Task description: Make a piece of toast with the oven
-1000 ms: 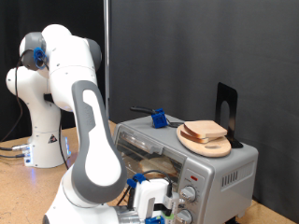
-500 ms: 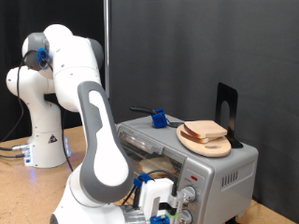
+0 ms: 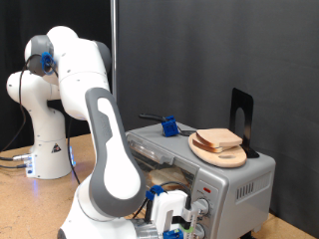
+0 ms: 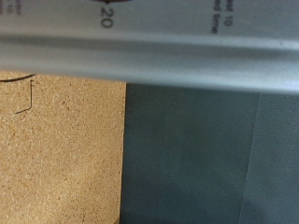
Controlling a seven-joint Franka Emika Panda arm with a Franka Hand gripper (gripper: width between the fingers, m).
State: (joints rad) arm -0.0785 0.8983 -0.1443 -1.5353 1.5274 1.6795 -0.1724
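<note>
The silver toaster oven [image 3: 234, 179] stands at the exterior view's right on the cork table. The two slices of toast [image 3: 220, 138] lie on a round wooden plate [image 3: 216, 151] on top of the oven. My gripper [image 3: 177, 221] is low at the oven's front, just beside its two round knobs [image 3: 200, 207]; its fingertips are hard to make out there. The wrist view shows no fingers. It shows the oven's silver front panel [image 4: 149, 51] very close, with a printed "20" dial mark [image 4: 101, 13].
A blue clamp-like object [image 3: 169, 126] with a black handle lies on the oven top beside the plate. A black bracket [image 3: 242, 118] stands behind the plate. The robot base [image 3: 45, 149] is at the left, with a black curtain behind. Cork table [image 4: 61, 149] lies below the hand, and dark cloth [image 4: 210, 159] hangs beyond the table.
My forearm and hand have shifted slightly to the exterior view's right, closer to the oven's knobs. The toast, plate and oven have not moved.
</note>
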